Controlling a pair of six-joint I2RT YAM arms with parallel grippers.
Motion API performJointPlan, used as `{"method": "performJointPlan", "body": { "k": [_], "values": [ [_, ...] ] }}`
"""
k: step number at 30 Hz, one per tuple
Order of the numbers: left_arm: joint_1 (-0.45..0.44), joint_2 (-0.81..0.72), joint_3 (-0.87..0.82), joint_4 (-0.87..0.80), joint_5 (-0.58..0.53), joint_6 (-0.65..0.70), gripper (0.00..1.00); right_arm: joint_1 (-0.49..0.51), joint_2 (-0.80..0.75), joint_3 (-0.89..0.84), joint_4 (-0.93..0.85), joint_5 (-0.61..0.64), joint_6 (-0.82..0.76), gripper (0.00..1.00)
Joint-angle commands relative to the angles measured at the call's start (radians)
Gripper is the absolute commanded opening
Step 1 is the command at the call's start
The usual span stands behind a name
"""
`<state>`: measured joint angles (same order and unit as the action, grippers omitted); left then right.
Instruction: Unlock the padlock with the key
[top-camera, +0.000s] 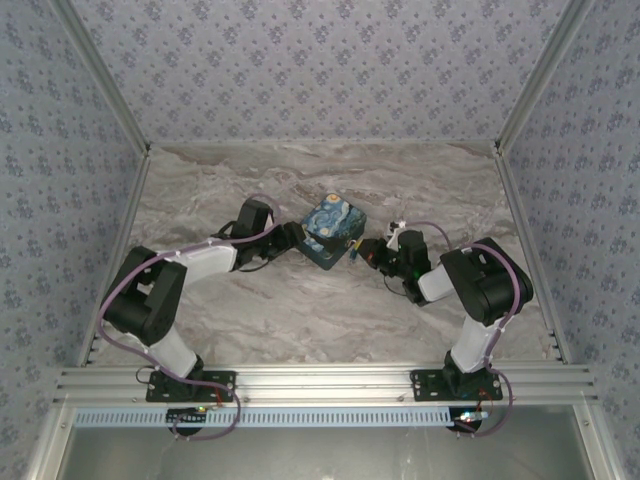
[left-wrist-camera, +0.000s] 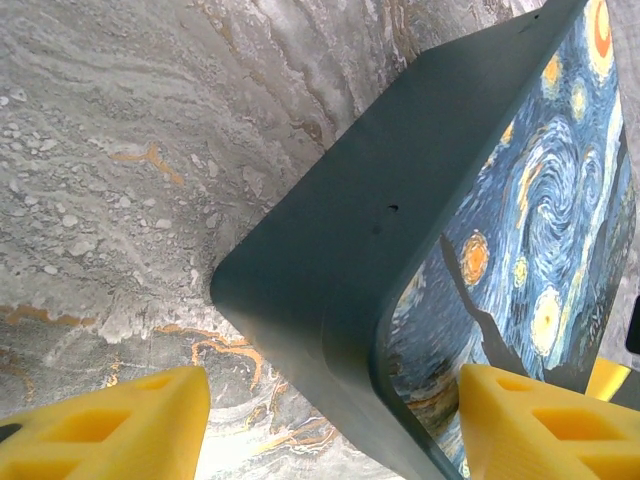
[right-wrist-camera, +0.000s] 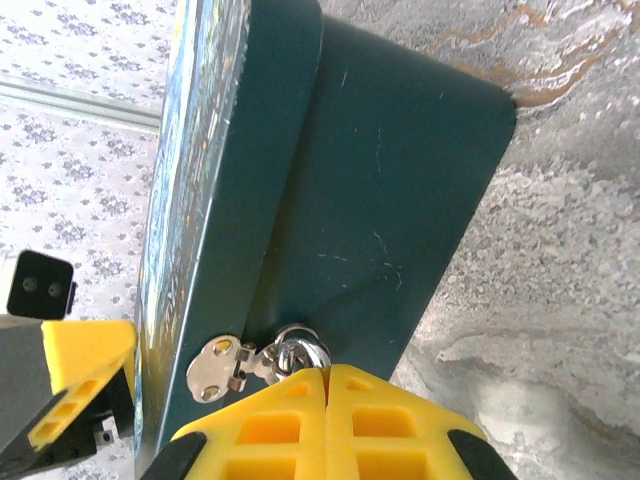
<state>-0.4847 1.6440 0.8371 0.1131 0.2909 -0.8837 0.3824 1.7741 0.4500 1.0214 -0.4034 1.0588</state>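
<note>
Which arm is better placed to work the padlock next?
Likely right: right pincer is shut at the padlock shackle on the hasp of the starry-night box. Left pincer is open, straddling a box corner.

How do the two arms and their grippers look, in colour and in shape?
The left arm and the right arm both have white and black segments, with a thin purple cable looped along each. Their black bases are bolted to an aluminium rail. The fingers are bright yellow plastic with triangular hollows.

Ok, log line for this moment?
left gripper: open, straddling box corner | right gripper: shut, tips at padlock shackle | shackle at hasp
</note>
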Motion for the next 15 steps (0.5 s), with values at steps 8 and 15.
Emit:
{"method": "performJointPlan", "body": {
  "k": [8,15],
  "values": [
    [-0.010,0.000,-0.039,-0.113,-0.038,0.007,0.66,-0.004,-0.018,0.042,0.007,0.074,0.031,0.02],
    [-0.002,-0.009,-0.036,-0.124,-0.042,0.014,0.67,-0.020,-0.035,0.024,-0.020,0.086,0.009,0.01]
  ]
}}
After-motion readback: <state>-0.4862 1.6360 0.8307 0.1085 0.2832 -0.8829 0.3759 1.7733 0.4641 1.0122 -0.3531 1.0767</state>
